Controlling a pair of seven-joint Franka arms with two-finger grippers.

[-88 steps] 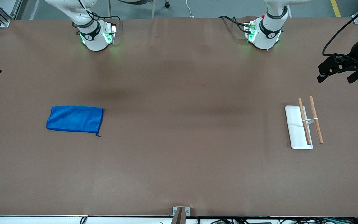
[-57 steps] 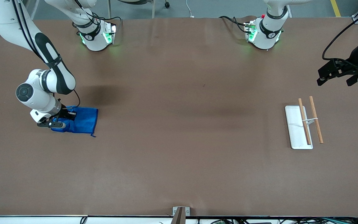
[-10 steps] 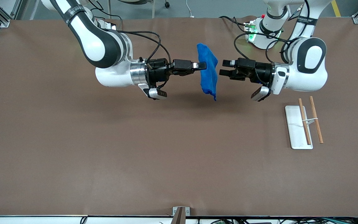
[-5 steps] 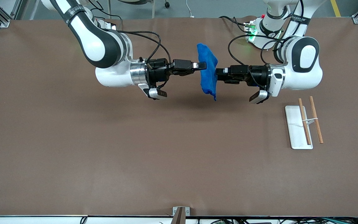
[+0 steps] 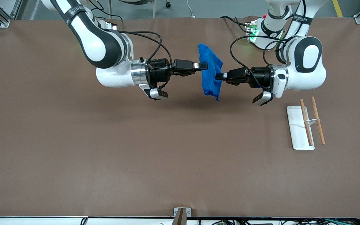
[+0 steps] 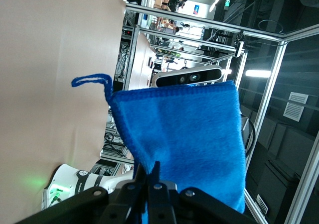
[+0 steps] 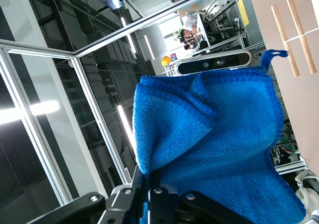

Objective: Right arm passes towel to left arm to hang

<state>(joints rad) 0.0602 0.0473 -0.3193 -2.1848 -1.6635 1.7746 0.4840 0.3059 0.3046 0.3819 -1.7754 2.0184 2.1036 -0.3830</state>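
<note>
- Two grippers have the towel (image 5: 210, 75) at once: my right gripper (image 5: 202, 66) is clenched on one side of it and my left gripper (image 5: 220, 76) is clamped onto the edge facing it.
- The towel hangs in the air between them, over the middle of the table (image 5: 105, 150), toward the robots' bases; nothing of it touches the table.
- From the left wrist view the cloth (image 6: 184, 144) drapes flat from the jaws, with the small corner loop (image 6: 92, 80) sticking out free.
- From the right wrist view it (image 7: 214, 144) is bunched into soft folds at the grip.
- I judge it light and limp: it will sag and swing, so a pinch near the hemmed edge should hold better than one on loose folds.
- The white tray (image 5: 296, 125) with its two wooden rods (image 5: 312, 120) sits at the left arm's end of the table, well apart from the handover.
- Next, as I see it, the right jaws must let go before the left arm carries the towel off.
</note>
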